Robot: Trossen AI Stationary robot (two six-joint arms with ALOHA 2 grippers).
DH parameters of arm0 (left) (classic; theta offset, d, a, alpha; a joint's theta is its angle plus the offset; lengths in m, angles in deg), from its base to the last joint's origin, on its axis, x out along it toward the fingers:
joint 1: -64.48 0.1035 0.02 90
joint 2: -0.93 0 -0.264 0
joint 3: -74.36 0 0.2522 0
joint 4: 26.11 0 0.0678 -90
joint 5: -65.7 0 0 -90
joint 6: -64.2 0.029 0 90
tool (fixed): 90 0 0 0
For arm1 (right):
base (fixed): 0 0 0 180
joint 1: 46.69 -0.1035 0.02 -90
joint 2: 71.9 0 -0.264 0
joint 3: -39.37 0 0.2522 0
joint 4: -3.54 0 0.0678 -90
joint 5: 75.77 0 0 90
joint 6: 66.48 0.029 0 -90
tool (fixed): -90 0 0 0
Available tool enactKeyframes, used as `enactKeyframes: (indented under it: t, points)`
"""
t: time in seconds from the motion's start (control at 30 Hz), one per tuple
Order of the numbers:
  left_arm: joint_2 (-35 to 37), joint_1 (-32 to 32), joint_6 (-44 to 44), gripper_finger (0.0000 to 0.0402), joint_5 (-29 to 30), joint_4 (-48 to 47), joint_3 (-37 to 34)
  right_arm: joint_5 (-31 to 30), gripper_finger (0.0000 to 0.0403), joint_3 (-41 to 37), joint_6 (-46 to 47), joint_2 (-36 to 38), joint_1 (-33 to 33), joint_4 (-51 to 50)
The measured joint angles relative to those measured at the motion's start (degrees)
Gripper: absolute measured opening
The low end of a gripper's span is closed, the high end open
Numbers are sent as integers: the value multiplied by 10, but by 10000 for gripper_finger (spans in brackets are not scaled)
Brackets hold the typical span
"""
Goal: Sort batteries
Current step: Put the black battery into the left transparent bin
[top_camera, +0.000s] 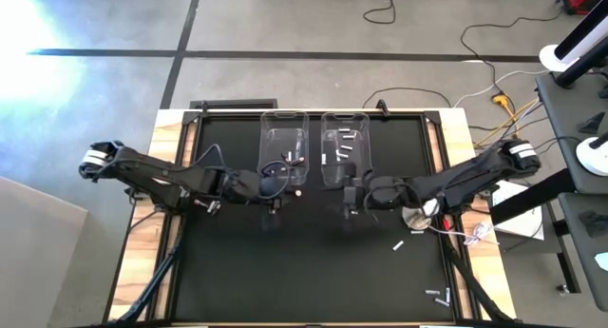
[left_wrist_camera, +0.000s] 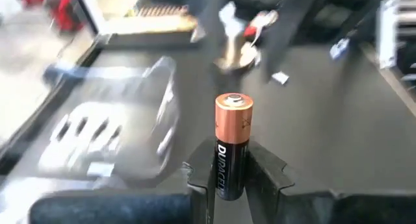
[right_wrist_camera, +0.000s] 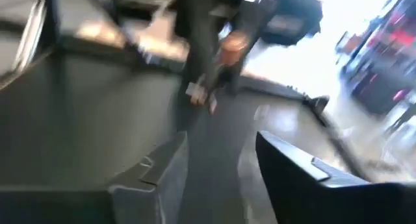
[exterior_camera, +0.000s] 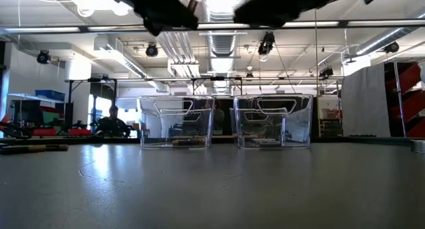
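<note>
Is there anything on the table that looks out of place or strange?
Yes. A round silver object with red wire lies beside the right arm; it is no battery. A few small batteries lie scattered near the table's right front corner, outside the clear bins.

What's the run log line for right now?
left gripper: shut on copper-top battery, near left bin | right gripper: open, empty, near right bin

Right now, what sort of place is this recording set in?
Probably an open robotics lab or workshop: exposed ceiling ducts and strip lights, a concrete floor with taped lines and loose cables, and more workbenches behind the table.
</note>
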Motion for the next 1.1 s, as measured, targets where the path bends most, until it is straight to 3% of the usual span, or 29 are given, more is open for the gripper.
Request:
enactKeyframes:
  t: [0.13, 0.23, 0.47, 0.57, 0.77, 1.1]
  points:
    - [20, 33, -36, 40, 8, -60, 0, 14, 196, 0, 45, 42, -8, -205]
    - [21, 86, -50, 40, 0, -96, 0, 17, 200, 0, 119, 55, -9, -298]
    - [-18, 262, -58, 41, -126, -120, 1, 28, 200, 0, 178, 40, -21, -343]
    - [-40, 316, -53, 42, -147, -162, 26, 28, 196, 1, 174, 33, -32, -364]
    - [-101, 335, -18, 42, -124, -230, 93, 28, 194, 24, 195, 36, -59, -438]
    - [-263, 337, 58, 42, -123, -342, 233, 26, 179, 27, 238, 35, -83, -437]
